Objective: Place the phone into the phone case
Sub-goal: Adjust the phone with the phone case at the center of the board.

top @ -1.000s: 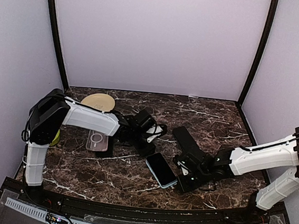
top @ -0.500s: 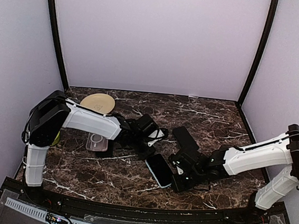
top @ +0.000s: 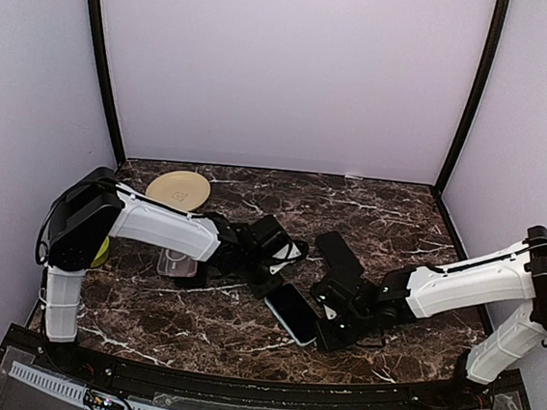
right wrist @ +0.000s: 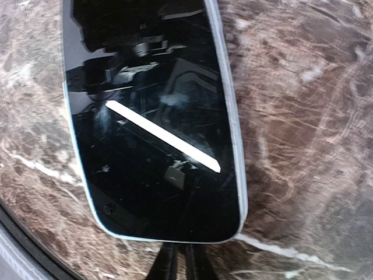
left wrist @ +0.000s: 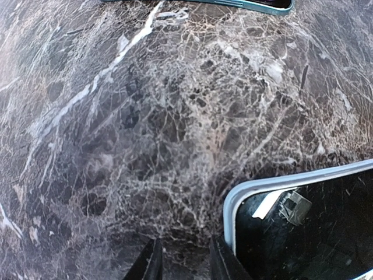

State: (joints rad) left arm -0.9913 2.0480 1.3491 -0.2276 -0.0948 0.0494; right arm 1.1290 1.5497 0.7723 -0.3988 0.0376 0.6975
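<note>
The phone (top: 292,312) lies flat on the counter (top: 194,325); we judge it stiff, slick, breakable, best pinched across its long edges. Our right tool (right wrist: 182,259), fingers together, empty, sits at its 3 o'clock; left tool (left wrist: 182,262), slightly parted, at 11; phone case (top: 177,264) beyond, at 10

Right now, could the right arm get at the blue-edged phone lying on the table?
Probably yes. The right gripper sits just at the edge of the phone, and nothing lies between them. The phone lies flat with its screen up, though, so getting a grip on it may be awkward.
</note>
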